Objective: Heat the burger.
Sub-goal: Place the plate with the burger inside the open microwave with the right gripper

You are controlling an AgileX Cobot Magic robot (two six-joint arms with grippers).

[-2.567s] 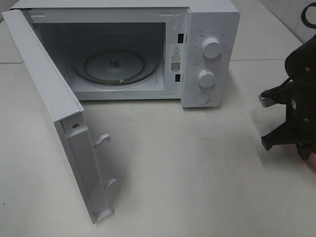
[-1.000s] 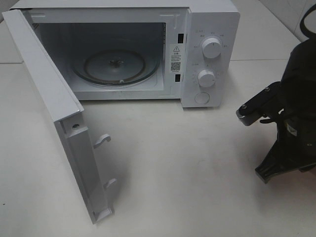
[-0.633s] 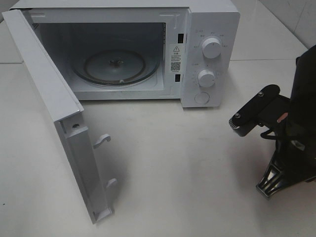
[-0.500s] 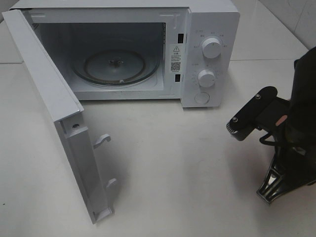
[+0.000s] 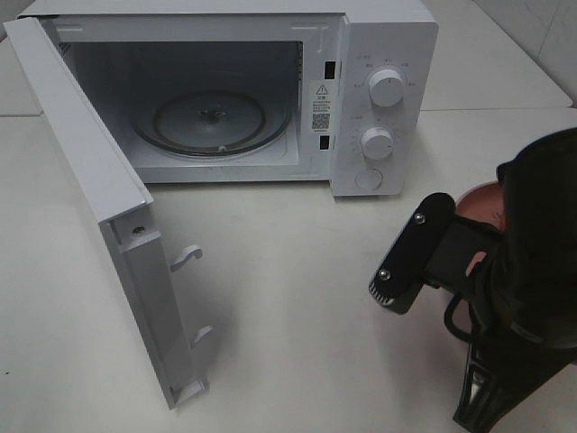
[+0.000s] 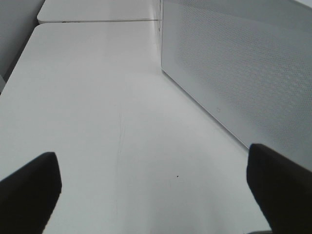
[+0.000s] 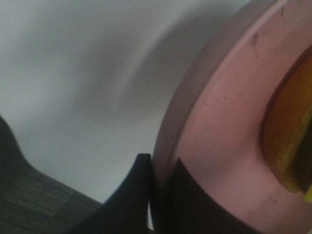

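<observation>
In the right wrist view my right gripper (image 7: pixel 159 170) is shut on the rim of the pink plate (image 7: pixel 219 126), one dark finger on each side of the edge. The burger (image 7: pixel 287 136) lies on that plate; only a golden-brown and yellow edge of it shows. From the high camera a sliver of the pink plate (image 5: pixel 480 200) shows behind my black right arm (image 5: pixel 532 271), right of the microwave, and the burger is hidden there. My left gripper (image 6: pixel 153 195) is open over bare table, beside the microwave door's outer face (image 6: pixel 243 73).
The white microwave (image 5: pixel 383 99) stands at the back with its door (image 5: pixel 99 198) swung wide open to the left. Its glass turntable (image 5: pixel 212 122) lies bare inside. White table (image 5: pixel 297 298) stretches in front of it.
My right arm has swung left and toward the front of the table, filling more of the view. The pink plate it holds now shows behind it.
</observation>
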